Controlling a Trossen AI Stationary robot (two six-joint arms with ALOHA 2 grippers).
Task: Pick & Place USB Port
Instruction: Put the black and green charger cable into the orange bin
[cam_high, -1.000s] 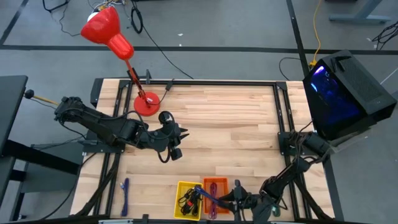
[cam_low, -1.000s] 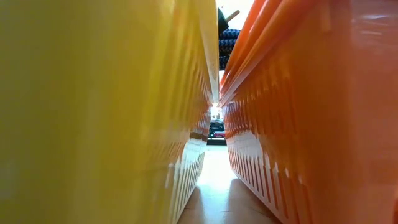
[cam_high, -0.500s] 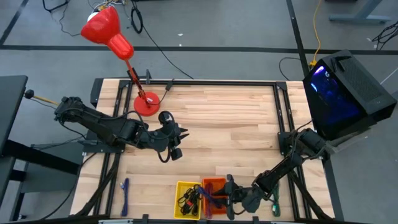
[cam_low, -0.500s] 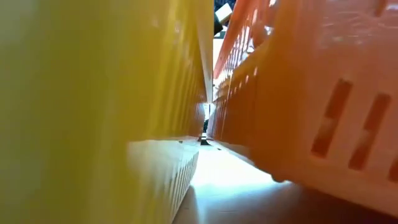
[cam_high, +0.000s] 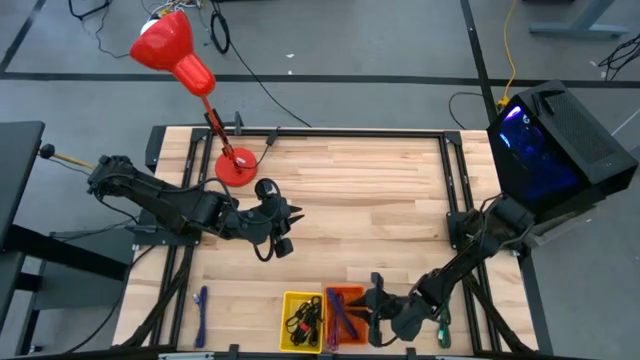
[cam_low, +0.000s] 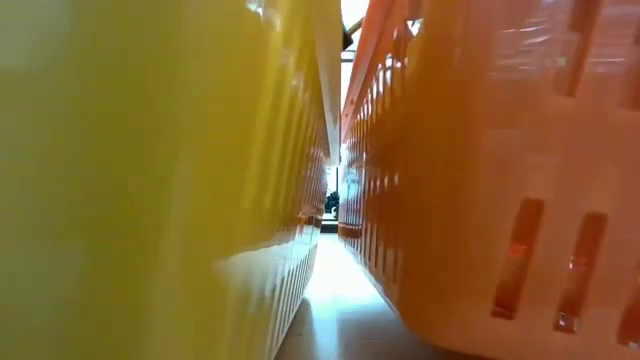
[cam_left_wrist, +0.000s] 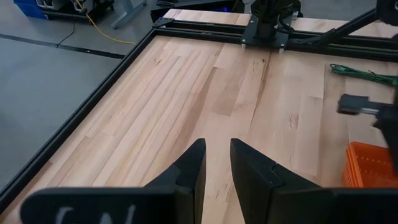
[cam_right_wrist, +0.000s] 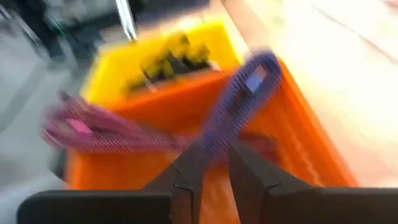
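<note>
A purple braided USB cable (cam_right_wrist: 239, 106) lies in the orange bin (cam_right_wrist: 292, 143). A pink cable (cam_right_wrist: 93, 134) lies across that bin's rim. The yellow bin (cam_high: 302, 320), holding black cables, stands next to it at the table's near edge. In the high view my right gripper (cam_high: 372, 312) is at the orange bin's (cam_high: 345, 300) right side. My left gripper (cam_high: 286, 222) hovers left of the table's middle, its fingers a little apart and holding nothing. My right gripper has let go of the purple cable, its two fingers a little apart and empty. The cable lies free of the fingers in the orange bin. Motion blur hides the rest.
A blue cable (cam_high: 200, 310) lies on the table near its left near corner, and a green cable (cam_high: 441, 328) lies right of the right gripper. A red lamp base (cam_high: 236, 166) stands on the far left. The table's middle and far right (cam_high: 380, 190) are bare wood.
My right gripper has shifted a little away from the table's near edge. In the low view the orange bin has been jolted: it has shifted toward the yellow bin, and its near corner has come into view.
</note>
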